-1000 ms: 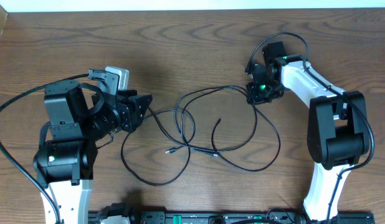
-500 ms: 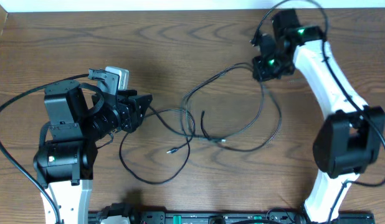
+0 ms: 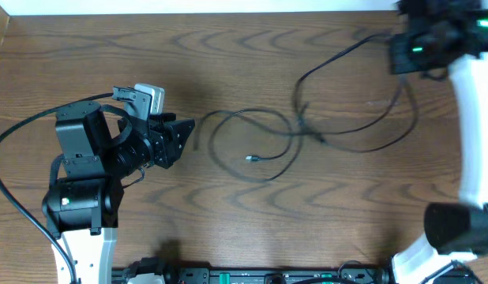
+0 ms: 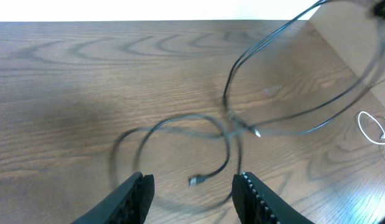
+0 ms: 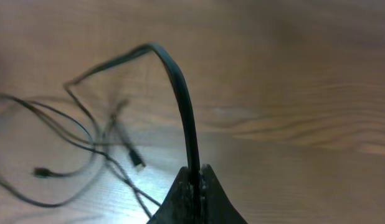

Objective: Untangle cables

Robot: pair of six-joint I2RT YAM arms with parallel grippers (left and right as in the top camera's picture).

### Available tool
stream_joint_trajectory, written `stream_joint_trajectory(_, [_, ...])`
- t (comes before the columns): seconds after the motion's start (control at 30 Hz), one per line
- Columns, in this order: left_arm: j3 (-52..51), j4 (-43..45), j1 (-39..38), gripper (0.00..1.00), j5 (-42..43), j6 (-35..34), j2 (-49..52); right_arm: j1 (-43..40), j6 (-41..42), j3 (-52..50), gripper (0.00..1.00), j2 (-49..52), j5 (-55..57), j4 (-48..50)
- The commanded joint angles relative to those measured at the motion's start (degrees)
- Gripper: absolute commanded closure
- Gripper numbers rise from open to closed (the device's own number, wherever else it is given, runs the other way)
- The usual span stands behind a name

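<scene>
Left arm: high over the left of the desk (image 3: 228,47), forearm level, end effector (image 3: 185,134) partly open, gripping nothing | Right arm: stretched to the far right corner, end effector (image 3: 406,54) clamped tight on one strand of the black cables (image 3: 253,158) | Cables: loose loops mid-desk between the arms, one plug end lying free.

Table (image 3: 252,237): dark brown wood with a wavy, lighter-streaked grain, bordered by a white strip (image 3: 189,5) along its far edge. The cables (image 5: 185,106) are black, and a thin loop at the margin of the left wrist view appears to be a white cord (image 4: 370,126). Left arm (image 3: 78,158) is black over a white base; right arm (image 3: 473,118) is white with black joints and a green light (image 3: 418,51).
</scene>
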Motion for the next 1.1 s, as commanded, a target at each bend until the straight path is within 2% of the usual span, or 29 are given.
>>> stream_joint_trajectory(0.0, [0.20, 0.13, -0.04, 0.54, 1.42, 0.70, -0.22, -2.12, 0.70, 4.68, 0.99, -6.56, -6.32, -1.38])
stream_joint_trajectory(0.23, [0.20, -0.66, -0.04, 0.53, 2.23, 0.50, -0.22, -2.36, 1.53, 7.37, 0.99, -13.84, -6.64, -0.76])
stream_joint_trajectory(0.37, [0.20, -1.14, -0.04, 0.54, 2.21, 0.52, -0.22, -1.51, 1.81, 7.04, 0.99, -13.99, -11.61, -2.56])
stream_joint_trajectory(0.5, [0.20, -1.07, -0.02, 0.54, 1.84, 0.52, -0.22, 2.64, 1.81, 6.60, 0.99, -11.08, -15.87, -3.78])
stream_joint_trajectory(0.63, [0.20, -1.07, -0.02, 0.54, 1.51, 0.50, -0.22, 11.13, 1.81, 6.60, 0.99, -7.13, -19.12, -2.89])
stream_joint_trajectory(0.83, [0.20, -1.09, -0.02, 0.54, -0.17, 0.50, -0.24, 19.93, 2.67, 6.60, 0.99, -5.07, -18.34, -0.35])
stream_joint_trajectory(1.07, [0.20, -1.11, -0.02, 0.54, 0.02, 0.48, -0.28, 25.16, 1.16, 6.58, 0.97, -1.03, -16.90, -1.60])
